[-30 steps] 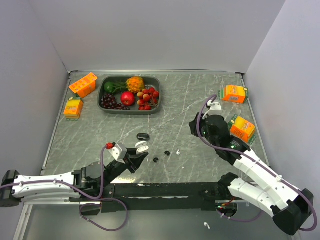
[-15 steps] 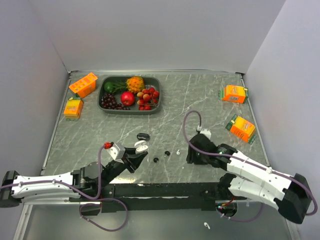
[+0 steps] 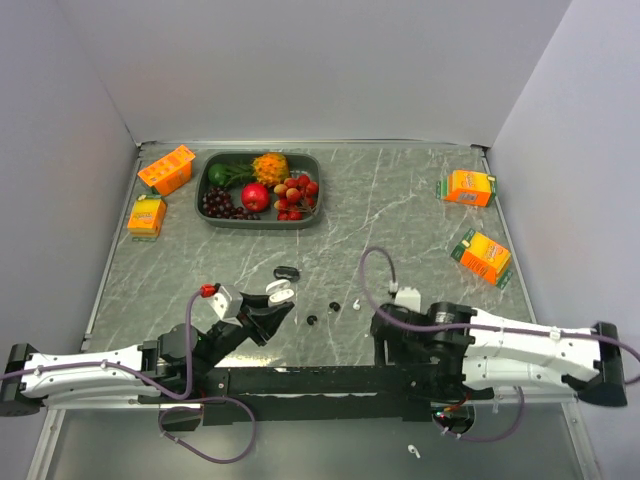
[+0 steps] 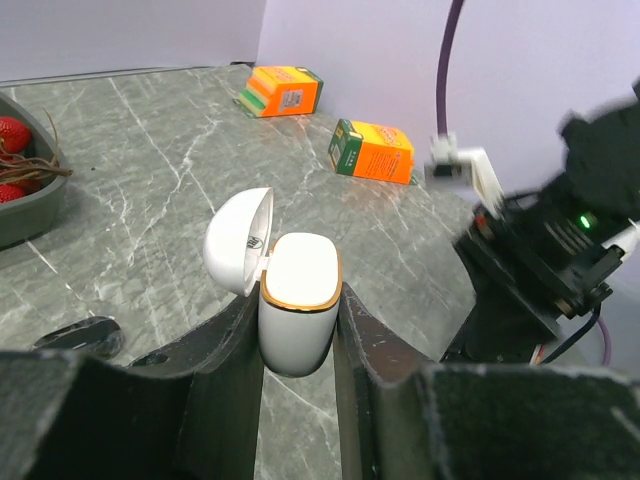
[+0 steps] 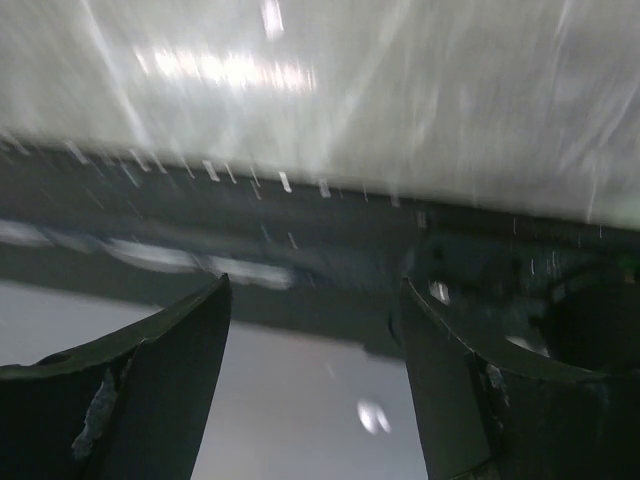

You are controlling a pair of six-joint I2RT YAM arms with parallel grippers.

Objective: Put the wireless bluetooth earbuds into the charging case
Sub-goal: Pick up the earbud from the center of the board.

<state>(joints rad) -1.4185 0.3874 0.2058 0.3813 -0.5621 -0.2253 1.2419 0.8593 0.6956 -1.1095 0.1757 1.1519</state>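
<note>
Right wrist blurred, right fingers [image 5: 150, 400] apart

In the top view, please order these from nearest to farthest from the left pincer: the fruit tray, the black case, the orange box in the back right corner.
1. black case, just beyond the left pincer, which grips the white case.
2. fruit tray, at the back left.
3. orange box, in the back right corner.

Grey, white-veined stone-look counter [image 3: 400, 200], evenly lit, boxed in by plain pale lilac walls [image 3: 330, 70] along far, left and right edges.
</note>
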